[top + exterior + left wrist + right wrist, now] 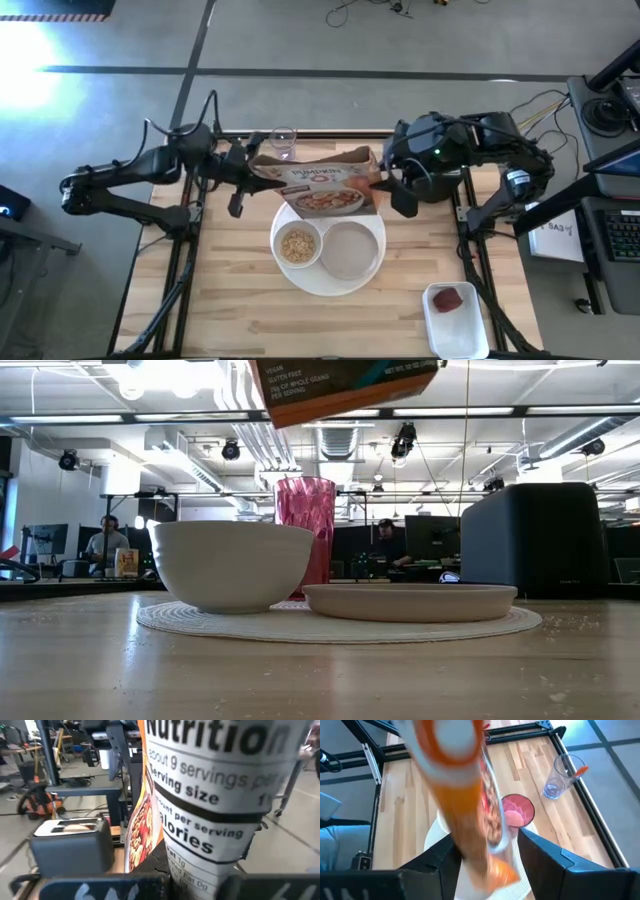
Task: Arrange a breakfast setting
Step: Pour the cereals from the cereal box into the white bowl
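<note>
Your white ribbed placemat (330, 280) lies at the centre of the wooden surface (230, 310) in the high view. On it, the small white bowl (298, 245) sits at the left with pale cereal in it, and the small grey plate (350, 250) sits touching it on the right. In the low view the pink-red tumbler (305, 525) stands upright behind the gap between bowl and plate.

Directly above the mat's upper edge hangs a cereal box (322, 185), held off the surface by your left arm. Your left claw (245, 180) pinches the box's left end, and your right claw (392, 185) is opening at its right end, fingers either side of the carton in each wrist view.

A clear glass (283, 143) stands at the surface's upper edge, just above the box. A black-and-silver toaster (72, 845) shows in the left wrist view. At lower right of the high view, a white rectangular tub (457, 318) holds a small red fruit (451, 299).
</note>
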You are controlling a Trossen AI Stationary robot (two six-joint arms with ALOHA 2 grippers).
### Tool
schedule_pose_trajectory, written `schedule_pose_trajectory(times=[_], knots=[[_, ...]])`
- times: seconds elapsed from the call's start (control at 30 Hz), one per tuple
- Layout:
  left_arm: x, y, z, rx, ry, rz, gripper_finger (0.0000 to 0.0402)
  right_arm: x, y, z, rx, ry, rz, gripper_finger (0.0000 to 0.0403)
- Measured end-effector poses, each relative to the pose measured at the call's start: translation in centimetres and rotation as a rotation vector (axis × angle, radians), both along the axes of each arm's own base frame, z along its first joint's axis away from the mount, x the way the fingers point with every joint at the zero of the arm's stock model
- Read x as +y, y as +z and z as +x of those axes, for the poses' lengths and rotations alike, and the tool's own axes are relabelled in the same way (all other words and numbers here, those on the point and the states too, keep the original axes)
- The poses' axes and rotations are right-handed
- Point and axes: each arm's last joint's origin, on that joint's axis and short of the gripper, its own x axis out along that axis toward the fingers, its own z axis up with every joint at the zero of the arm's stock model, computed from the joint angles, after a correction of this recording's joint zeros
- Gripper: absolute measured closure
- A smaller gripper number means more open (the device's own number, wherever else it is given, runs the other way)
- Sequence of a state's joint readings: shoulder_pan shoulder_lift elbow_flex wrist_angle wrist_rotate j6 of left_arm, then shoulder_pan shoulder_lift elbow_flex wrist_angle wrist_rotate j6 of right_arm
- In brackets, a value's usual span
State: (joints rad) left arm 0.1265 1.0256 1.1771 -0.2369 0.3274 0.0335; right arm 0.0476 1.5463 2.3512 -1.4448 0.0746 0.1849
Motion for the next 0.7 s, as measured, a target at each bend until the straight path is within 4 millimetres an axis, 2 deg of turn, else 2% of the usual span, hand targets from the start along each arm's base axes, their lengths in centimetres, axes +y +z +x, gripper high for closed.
schedule_pose_trajectory(times=[0.2, 0.37, 0.7], knots=[[0.1, 2.4, -1.3, 0.028, 0.086, 0.072, 0.0401, -0.1, 0.5, -1.4, -0.008, -0.005, -0.001, 0.0209], [0.4, 3.7, -2.7, 0.116, 0.253, 0.102, 0.0401, -0.1, 0.9, -2.0, -0.026, -0.023, 0.02, 0.0207], [1.0, 4.9, -5.6, 0.265, 0.592, 0.089, 0.0401, -0.1, 0.5, -2.0, 0.011, -0.021, 0.017, 0.0206]])
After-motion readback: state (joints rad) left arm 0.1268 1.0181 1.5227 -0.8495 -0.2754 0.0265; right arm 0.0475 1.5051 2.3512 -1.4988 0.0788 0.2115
